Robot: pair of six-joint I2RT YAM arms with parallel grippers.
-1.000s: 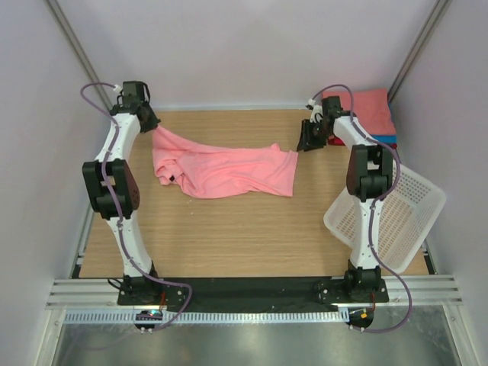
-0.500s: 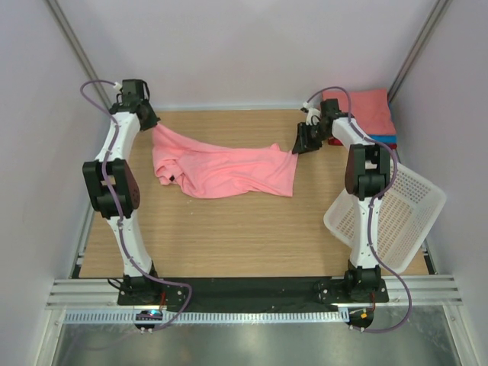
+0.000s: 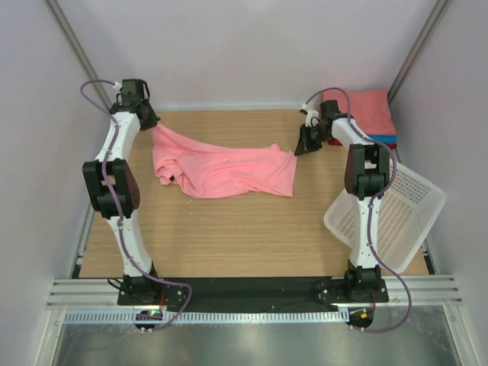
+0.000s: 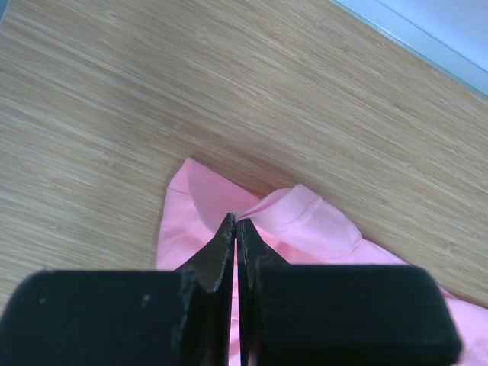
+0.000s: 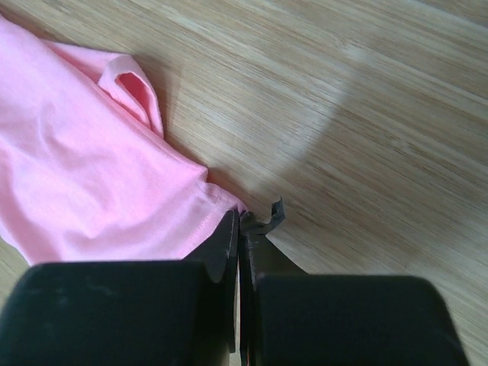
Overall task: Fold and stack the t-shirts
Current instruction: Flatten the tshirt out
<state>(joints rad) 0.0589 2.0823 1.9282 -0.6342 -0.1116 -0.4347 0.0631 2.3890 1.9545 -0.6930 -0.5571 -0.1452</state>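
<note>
L gripper [image 4: 235, 223] clamped on pink tee [image 3: 221, 169], left corner. R gripper [image 5: 241, 218] shut on barely the right hem tip; prob slips out when lifted.

Arms: left arm [image 3: 116, 149] and right arm [image 3: 366, 229] — white tubular links, bulky black joint housings.
Cables [image 3: 84, 95]: lilac, one running along each arm, looping free near the wrist and the foot.
Bases [image 3: 141, 287]: flat black plates.
Claws: left claw [image 4: 235, 223], right claw [image 5: 240, 217] — matte black blocks, two fingers tapering to thin tips.
</note>
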